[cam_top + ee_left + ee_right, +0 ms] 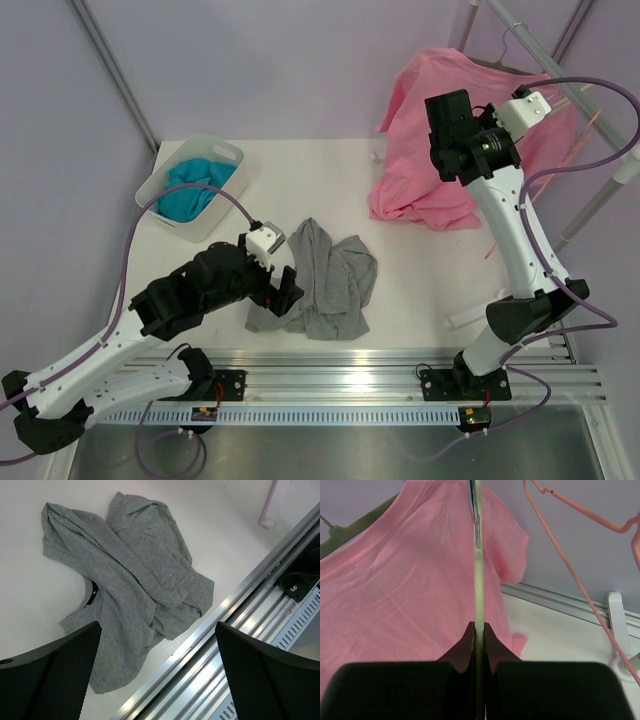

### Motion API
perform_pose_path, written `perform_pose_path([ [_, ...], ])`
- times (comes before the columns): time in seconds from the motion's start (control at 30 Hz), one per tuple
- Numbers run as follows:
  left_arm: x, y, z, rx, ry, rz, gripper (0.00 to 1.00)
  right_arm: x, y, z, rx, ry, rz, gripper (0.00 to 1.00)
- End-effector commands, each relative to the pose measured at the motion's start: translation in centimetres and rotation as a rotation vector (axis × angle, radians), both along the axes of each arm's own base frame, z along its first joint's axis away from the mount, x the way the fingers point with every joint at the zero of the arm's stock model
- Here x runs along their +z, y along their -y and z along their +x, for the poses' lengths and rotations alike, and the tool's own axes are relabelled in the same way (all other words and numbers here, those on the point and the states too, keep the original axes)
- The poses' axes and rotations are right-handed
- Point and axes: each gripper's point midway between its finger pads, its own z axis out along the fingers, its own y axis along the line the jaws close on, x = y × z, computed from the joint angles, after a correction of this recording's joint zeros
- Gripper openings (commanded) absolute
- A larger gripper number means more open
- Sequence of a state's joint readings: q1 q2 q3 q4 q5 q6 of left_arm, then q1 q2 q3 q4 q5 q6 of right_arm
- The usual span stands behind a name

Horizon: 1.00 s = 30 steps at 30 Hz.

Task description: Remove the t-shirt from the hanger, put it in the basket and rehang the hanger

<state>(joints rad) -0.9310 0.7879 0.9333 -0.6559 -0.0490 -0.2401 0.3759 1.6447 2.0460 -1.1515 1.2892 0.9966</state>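
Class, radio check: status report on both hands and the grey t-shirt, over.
Left hand open over t-shirt, crumpled on table, off hanger. Right hand shut on hanger, by pink t-shirt.

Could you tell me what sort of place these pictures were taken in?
Most likely a robotics lab cell set up for clothes handling: robot arms bolted to an aluminium rail at a white table's edge, plain lavender walls around it, and a garment rack with a pink t-shirt hanging from it.

We log a robotics lab cell: white table (420, 285), aluminium rail (350, 366) along its near edge, lilac screens (280, 60) behind it.
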Motion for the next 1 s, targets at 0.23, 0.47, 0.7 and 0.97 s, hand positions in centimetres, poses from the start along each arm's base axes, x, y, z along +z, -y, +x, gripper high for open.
perform_pose_path([
  [0.23,1.4,0.7,0.7,-0.002,0.043,-0.036,0.99,2.6,0.2,0.1,0.034,0.09,0.004,0.0],
  [0.47,0.9,1.0,0.6,-0.01,0.027,-0.027,0.99,4.4,1.1,-1.7,0.01,0.136,0.003,0.0],
  [0.7,1.0,0.9,0.3,-0.018,0.03,-0.048,0.99,5.1,1.5,-2.6,0.004,0.156,0.008,0.0],
  [0.97,1.5,0.9,0.2,-0.017,0.039,-0.064,0.99,4.3,1.8,-2.5,-0.048,0.146,0.006,0.0],
])
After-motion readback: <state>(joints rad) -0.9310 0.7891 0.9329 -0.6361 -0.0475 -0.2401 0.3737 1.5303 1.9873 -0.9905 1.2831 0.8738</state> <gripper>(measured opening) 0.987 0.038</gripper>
